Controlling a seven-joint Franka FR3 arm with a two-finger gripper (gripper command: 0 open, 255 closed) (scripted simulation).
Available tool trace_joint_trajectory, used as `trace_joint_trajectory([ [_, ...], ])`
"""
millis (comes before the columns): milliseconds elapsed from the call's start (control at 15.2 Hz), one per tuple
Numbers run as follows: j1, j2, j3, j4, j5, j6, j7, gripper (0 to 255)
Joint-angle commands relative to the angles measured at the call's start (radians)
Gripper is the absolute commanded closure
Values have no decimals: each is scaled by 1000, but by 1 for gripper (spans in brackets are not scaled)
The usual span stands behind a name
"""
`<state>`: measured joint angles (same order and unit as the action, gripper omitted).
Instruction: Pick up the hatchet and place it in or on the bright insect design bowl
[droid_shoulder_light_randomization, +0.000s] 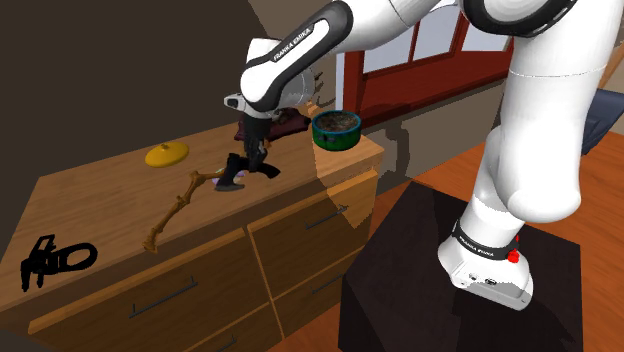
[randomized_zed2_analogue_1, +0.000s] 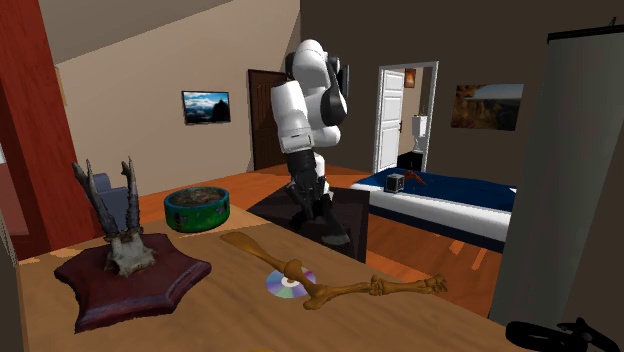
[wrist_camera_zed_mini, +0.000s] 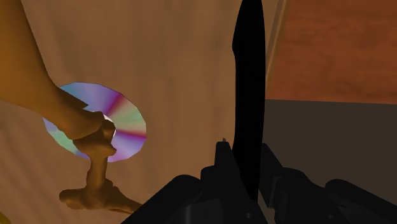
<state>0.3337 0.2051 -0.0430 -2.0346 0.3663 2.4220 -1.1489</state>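
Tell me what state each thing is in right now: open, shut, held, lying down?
gripper: shut on the hatchet.
hatchet: clasped by the gripper, seemingly just above the dresser top.
bowl: upright on the dresser, no hatchet in it.
drawers: shut.
disc: lying flat, partly under the bone.
bone: lying flat across the disc.
white door: open.

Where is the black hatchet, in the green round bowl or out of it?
Out: the black gripper clasps the hatchet, apart from the green bowl.
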Motion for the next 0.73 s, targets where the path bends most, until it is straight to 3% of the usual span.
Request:
trace_joint_trajectory([
  [0,2,-14,-2,9,-10,-22,13,255],
  [660,3,-74,-11,69,-49,-137,61,255],
])
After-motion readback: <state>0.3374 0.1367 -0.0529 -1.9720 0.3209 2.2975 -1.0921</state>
